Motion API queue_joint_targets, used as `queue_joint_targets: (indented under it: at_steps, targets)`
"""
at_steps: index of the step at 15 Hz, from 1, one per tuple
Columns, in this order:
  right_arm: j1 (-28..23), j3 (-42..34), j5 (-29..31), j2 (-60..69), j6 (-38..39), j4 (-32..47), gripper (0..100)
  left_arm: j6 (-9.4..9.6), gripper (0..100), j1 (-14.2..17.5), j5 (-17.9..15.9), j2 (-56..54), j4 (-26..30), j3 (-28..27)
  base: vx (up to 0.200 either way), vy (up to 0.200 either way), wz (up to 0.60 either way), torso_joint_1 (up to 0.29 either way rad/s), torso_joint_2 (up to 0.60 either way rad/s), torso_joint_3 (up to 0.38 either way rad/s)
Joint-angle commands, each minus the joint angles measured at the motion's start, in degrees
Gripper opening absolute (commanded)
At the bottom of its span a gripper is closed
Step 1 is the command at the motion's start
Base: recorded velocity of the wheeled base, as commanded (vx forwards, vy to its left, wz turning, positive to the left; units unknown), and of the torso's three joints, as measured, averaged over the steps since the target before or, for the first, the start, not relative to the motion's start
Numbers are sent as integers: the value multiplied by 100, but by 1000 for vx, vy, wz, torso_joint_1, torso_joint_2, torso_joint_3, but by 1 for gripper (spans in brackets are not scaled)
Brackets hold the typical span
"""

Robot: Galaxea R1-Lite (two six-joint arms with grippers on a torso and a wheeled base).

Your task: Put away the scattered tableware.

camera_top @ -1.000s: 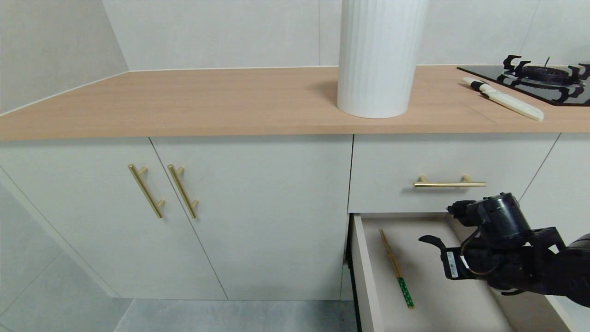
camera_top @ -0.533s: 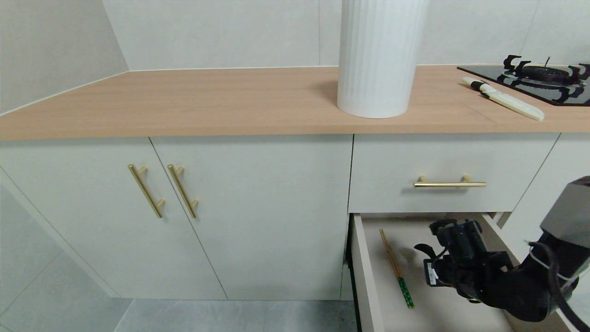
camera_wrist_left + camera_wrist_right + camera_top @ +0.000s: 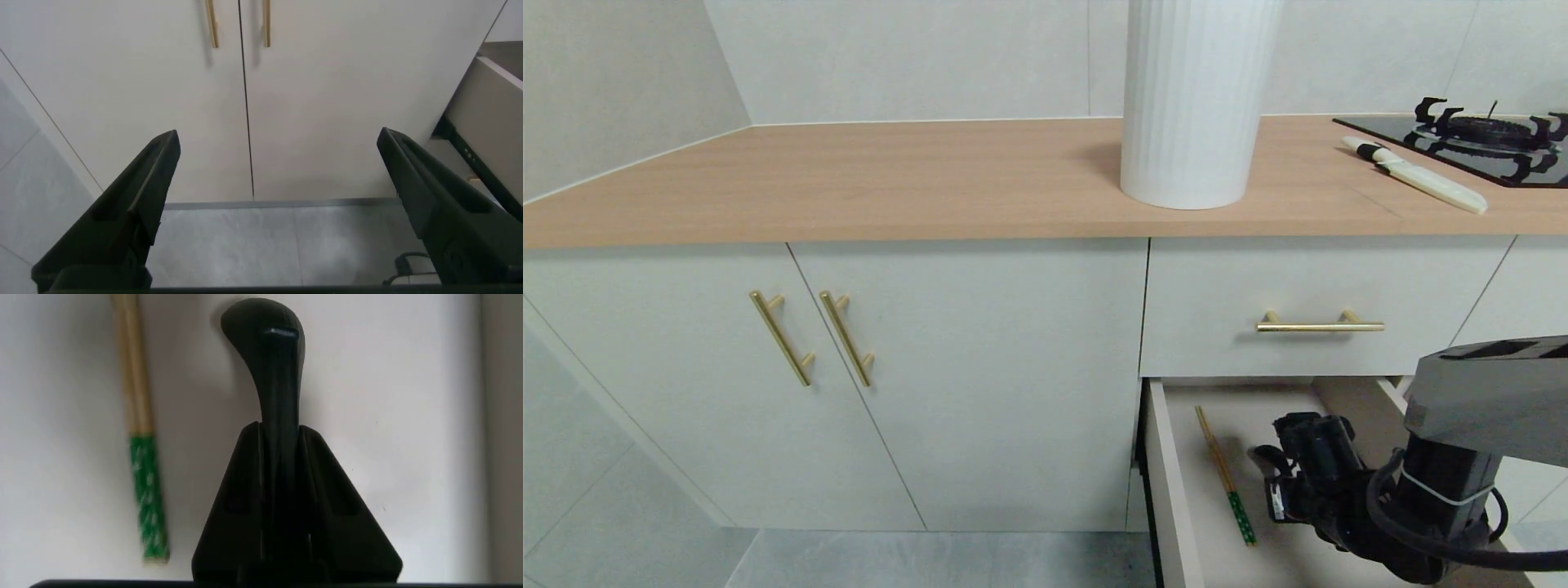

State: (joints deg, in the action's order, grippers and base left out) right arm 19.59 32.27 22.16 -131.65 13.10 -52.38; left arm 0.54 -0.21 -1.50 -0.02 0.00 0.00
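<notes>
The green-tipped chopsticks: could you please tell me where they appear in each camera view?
Head view: the chopsticks lie in the open drawer, near its left wall.
Right wrist view: they lie on the drawer floor beside the right gripper.
Left wrist view: no chopsticks; the drawer's side, next to cupboard doors.
Shared landmark: the drawer.

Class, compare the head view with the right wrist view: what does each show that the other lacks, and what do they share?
Head view alone: countertop, white ribbed cylinder, knife, stove, cabinet doors. Right wrist view alone: the fingers mostly closed, close up. Shared: right gripper, chopsticks, open drawer.
</notes>
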Motion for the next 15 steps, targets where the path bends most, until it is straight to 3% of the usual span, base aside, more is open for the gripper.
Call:
queue_joint_targets:
  at_steps: [1,8,9,15]
  targets:
    - [-17,8,-1,-177,-1,0,0,-1,100,3,1,2,0,0,0,0,0,0,0,0]
    - [-43,16,-1,-186,-1,-9,0,-1,100,3,1,2,0,0,0,0,0,0,0,0]
    - [-43,16,-1,-186,-1,-9,100,-1,100,3,1,2,0,0,0,0,0,0,0,0]
    - [-43,8,-1,-142,-1,-9,100,-1,100,3,1,2,0,0,0,0,0,0,0,0]
